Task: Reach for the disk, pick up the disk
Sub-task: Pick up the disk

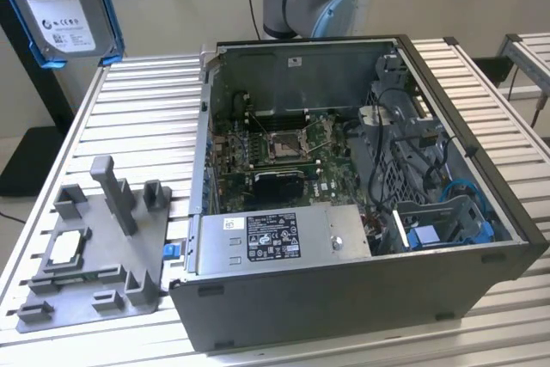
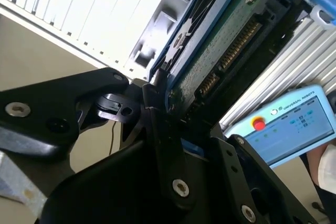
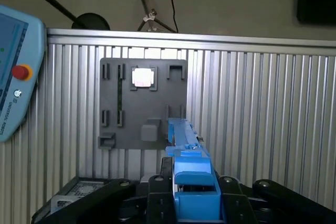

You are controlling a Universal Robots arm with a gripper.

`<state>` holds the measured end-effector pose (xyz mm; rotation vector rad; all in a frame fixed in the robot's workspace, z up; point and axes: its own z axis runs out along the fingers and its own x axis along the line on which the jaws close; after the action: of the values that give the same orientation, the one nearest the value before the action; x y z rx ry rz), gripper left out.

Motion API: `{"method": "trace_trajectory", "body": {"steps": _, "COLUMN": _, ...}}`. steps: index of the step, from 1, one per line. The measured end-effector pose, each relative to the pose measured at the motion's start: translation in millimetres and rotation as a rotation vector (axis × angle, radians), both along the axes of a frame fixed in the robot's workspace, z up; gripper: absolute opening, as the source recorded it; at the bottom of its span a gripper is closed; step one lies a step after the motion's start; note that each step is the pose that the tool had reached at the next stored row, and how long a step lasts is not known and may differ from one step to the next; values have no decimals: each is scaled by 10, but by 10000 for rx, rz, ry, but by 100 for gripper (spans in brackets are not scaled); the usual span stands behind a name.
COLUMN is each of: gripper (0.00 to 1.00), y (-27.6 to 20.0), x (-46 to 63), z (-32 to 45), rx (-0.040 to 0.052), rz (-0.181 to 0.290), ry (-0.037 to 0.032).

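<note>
Exterior view, disk: the disk [image 1: 60,6] hangs in the air, label to the camera, over the far corner of the table [image 1: 146,118] on the exterior view's left. Nothing below touches it.
Exterior view, axis: its long side stands nearly upright, a little tilted. The picture edge cuts off its upper part, so the hold cannot be checked here.
Exterior view, rest: the open case [image 1: 361,212] stands in the middle of the table. The fixture [image 1: 94,247] with the chip [image 1: 67,251] lies at the near corner on the exterior view's left, well apart from the disk.
Second wrist view, gripper: the gripper [image 2: 160,111] is closed on one end of the disk [image 2: 220,45], with the black jaws pressing on both flat sides.
Second wrist view, axis: the disk runs lengthwise straight away from the gripper, its green board side to this camera. Its far end is cut off.
Second wrist view, rest: a pendant [image 2: 289,124] lies beyond the disk.
First wrist view, disk: the disk [image 3: 191,179] is seen edge-on, as a blue bracket rising from the gripper [image 3: 191,205].
First wrist view, below: the fixture [image 3: 142,103] and chip [image 3: 143,77] lie on the table [image 3: 262,103], apart from the disk.
Hidden: the bracket covers the contact, so how deep the jaws hold is unclear.
Judgement: the pick seems done.
</note>
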<state>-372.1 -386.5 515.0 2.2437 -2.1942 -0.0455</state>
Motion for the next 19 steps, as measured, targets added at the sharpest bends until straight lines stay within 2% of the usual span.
{"method": "trace_trajectory", "body": {"steps": 19, "gripper": 0, "y": 0, "x": 511, "z": 0, "rx": 0, "rz": 26, "ry": 11}}
